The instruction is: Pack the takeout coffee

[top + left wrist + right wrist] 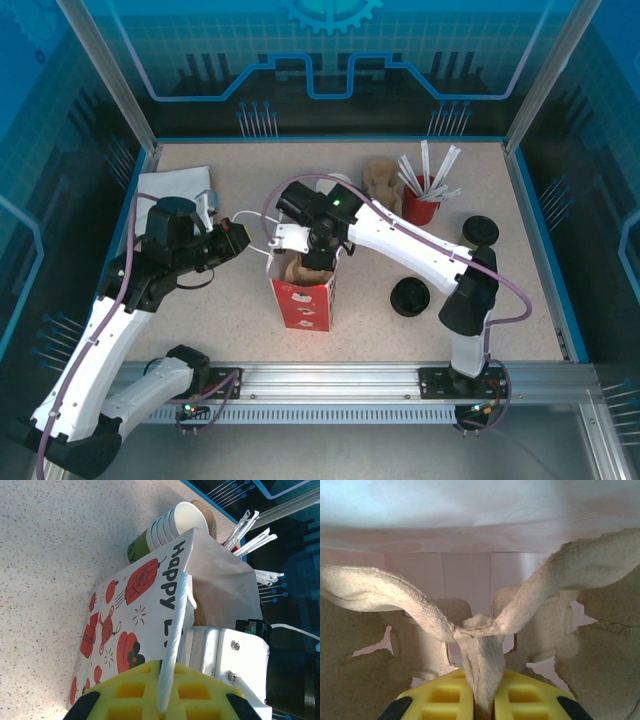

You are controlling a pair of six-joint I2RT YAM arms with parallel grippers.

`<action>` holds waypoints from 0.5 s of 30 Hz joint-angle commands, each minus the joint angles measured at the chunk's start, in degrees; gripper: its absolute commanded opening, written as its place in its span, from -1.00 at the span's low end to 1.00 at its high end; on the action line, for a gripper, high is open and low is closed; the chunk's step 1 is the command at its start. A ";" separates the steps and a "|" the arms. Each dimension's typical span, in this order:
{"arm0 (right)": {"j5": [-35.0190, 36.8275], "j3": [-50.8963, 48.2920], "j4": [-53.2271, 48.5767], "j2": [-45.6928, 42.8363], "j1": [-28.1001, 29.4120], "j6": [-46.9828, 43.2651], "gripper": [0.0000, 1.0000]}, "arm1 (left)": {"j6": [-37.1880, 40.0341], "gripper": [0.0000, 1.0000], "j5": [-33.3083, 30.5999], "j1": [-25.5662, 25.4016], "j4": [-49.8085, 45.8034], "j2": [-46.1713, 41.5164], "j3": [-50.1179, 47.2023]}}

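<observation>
We see the left gripper with its yellow pads pressed together on the white handle of the paper bag, the cord running straight up from the pinch to the bag's rim. In the right wrist view the right gripper is closed on the thin middle ridge of a brown cup carrier, whose 2 flaps spread left and right above the pads, with the bag's pale inner wall behind them. From above, the left gripper holds the handle out to the bag's left, while the right gripper reaches down into the open mouth of the upright bag, where the carrier sits. Right of the bag, 2 black discs rest on the table: a nearer disc and a farther disc by the right arm. We cannot tell whether either is the lid of the coffee cup, so we cannot give its place, its long axis or which way it points. A stack of 4 lidless cups stands upright behind the bag.
</observation>
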 commanded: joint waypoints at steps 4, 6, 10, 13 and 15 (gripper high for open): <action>-0.58 -2.07 -1.40 -2.05 -1.44 0.05 -0.74 | -0.93 -1.00 -2.23 -0.29 -1.22 -0.90 0.43; -0.64 -2.69 -1.03 -2.28 -1.49 -0.07 -0.74 | -0.89 -1.00 -2.31 -0.26 -1.18 -0.96 0.42; 0.00 -2.97 -1.47 -1.74 -1.48 -0.11 -0.74 | -0.81 -1.00 -2.31 -0.33 -0.96 -1.06 0.62; 0.18 -2.30 -2.18 -0.75 -1.50 -0.31 -0.74 | -0.50 -1.00 -0.75 -0.25 0.64 -1.10 0.53; 0.44 -1.71 -2.76 0.13 -1.48 -0.65 -0.73 | -0.19 -1.00 0.92 -0.33 2.35 -0.97 0.44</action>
